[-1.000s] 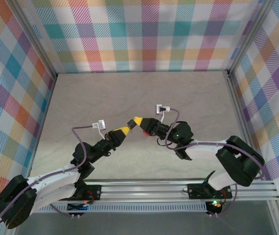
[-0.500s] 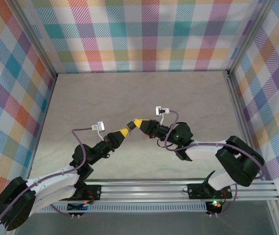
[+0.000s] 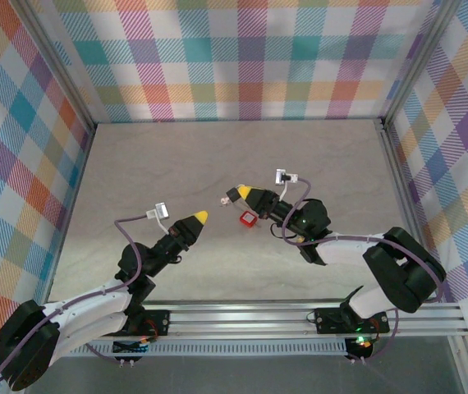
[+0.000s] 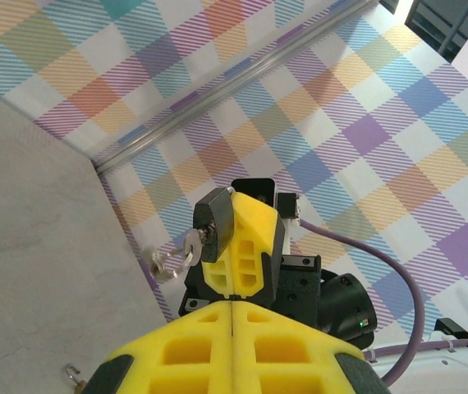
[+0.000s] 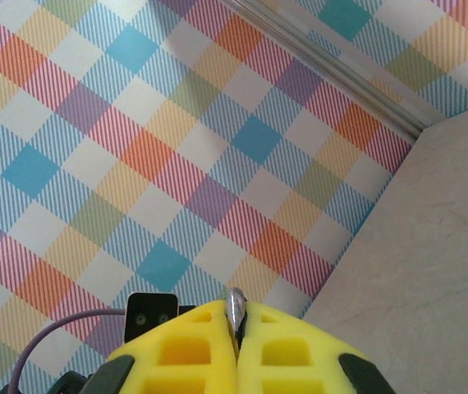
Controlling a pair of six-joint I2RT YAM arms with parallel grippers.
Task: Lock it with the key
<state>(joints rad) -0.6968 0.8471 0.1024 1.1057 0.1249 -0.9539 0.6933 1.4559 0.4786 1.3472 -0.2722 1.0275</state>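
Left gripper: fingers pressed together on nothing, poised near the lock, evidently as the key-turning hand. Key: seated in the dark padlock, spare keys dangling, all above the table. Right gripper: clamped on the padlock, presenting its keyhole leftward; whether the shackle is closed cannot be told.

The dark grey metal padlock is hanging lifted above the table, tilted. The silver metal key is sticking out of its side, more small keys dangling off it.
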